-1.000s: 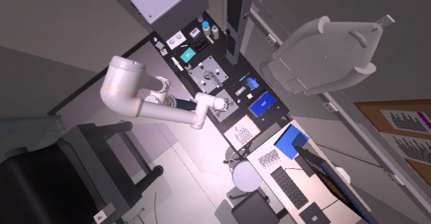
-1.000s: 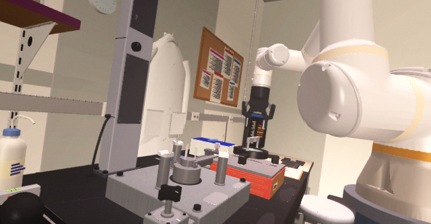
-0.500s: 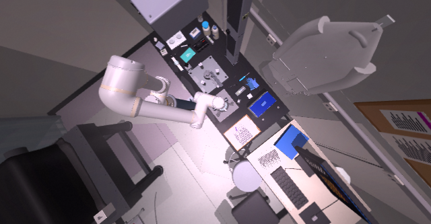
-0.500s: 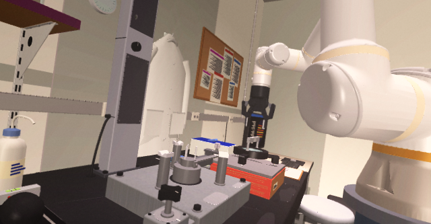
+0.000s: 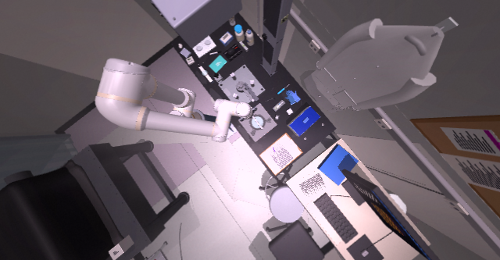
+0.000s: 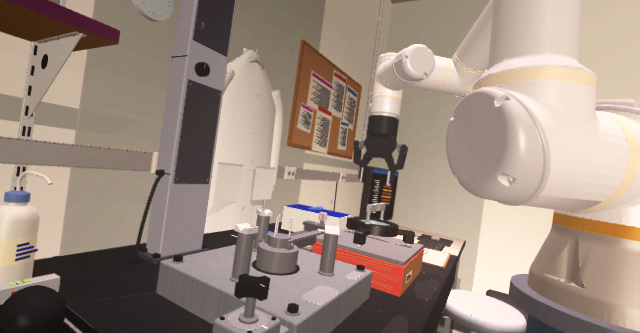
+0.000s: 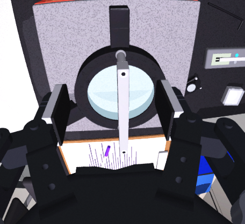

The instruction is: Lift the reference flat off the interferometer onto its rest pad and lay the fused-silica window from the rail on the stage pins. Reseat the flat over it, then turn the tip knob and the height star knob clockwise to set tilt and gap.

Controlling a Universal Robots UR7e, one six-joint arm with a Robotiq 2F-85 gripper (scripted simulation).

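The reference flat (image 7: pixel 121 94), a pale blue glass disc in a black ring, is partly hidden by the white handle bar (image 7: pixel 123 105) across its top. It sits on the grey rest pad (image 6: pixel 372 245) atop an orange-edged block. The interferometer stage (image 6: pixel 276 258) stands apart to the left, with posts and a cylinder well. A black star knob (image 6: pixel 252 286) stands at its front. My gripper (image 6: pixel 380 165) hangs straight above the flat's handle. In the wrist camera my gripper (image 7: pixel 112 110) straddles the handle from well above. It is open and holds nothing.
Behind the bench stand a tall dark column (image 6: pixel 197 108) and a cork board (image 6: pixel 327 108). A clipboard with purple lines (image 5: pixel 281 153) lies near the pad. A blue box (image 5: pixel 304 120), small tools and bottles (image 5: pixel 239 33) lie on the black bench. A stool (image 5: pixel 286 203) stands beside it.
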